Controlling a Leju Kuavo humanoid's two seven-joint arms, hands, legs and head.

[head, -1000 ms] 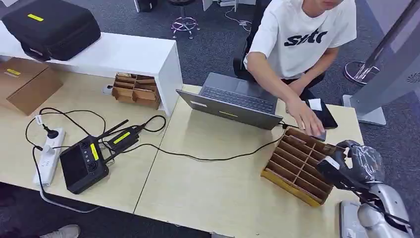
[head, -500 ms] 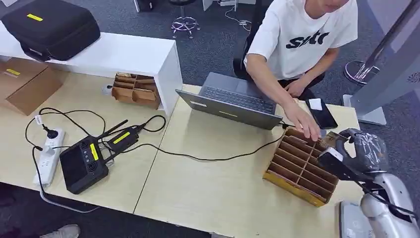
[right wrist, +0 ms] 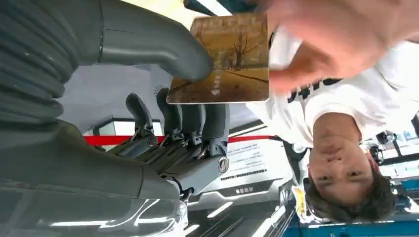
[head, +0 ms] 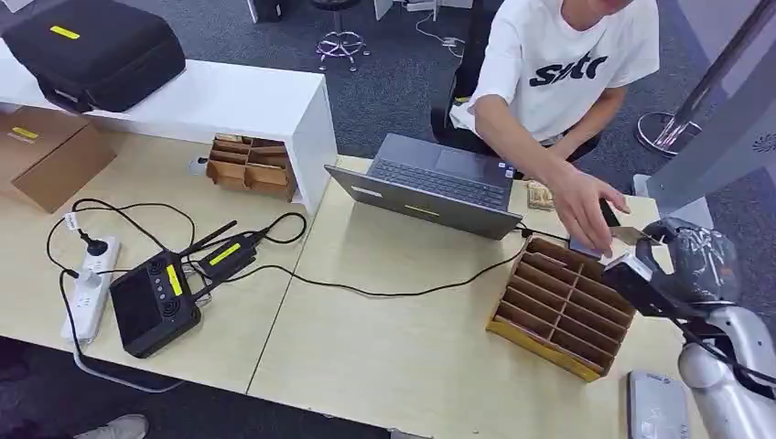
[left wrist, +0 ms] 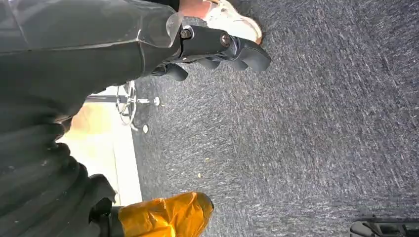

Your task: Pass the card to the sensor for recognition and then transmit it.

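Not much is legible here tbh. The person's white T-shirt (head: 558, 55) has a dark printed word across the chest (looks like "sutc", partly folded, so can't be sure). The card (right wrist: 222, 59) carries a small line of print and an arrow, too tiny to read.

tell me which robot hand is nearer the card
Right. With its fingers still open, the right hand has only its thumb on the card, with a person's hand at its far edge. The left hand hangs over the carpet, away from it.
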